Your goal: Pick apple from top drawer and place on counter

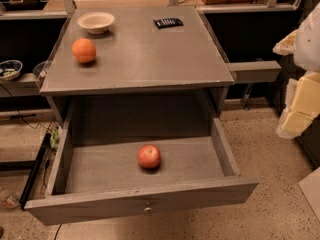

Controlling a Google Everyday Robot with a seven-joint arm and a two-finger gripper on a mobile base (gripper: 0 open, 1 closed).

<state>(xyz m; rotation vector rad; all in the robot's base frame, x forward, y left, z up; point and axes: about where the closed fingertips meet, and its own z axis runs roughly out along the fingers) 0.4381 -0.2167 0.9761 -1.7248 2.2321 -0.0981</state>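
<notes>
Nearest, the top drawer (100,204) is shown open, the apple (149,156) lying untouched near its middle. At right, the end effector (300,109) is held well apart from it; it is open. Beyond, the bench (150,54) carries an orange (83,50) and a bowl (96,22). Grasp, lift and placement are judged outstanding.

Counter (150,54) carries orange (84,50), bowl (96,22), black device (167,22); drawer (100,170) holds apple (149,156); pincer (299,106) far right.

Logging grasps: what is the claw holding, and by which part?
Nothing visibly: the claw is at the right edge, apart from the apple lying in the top drawer.
</notes>
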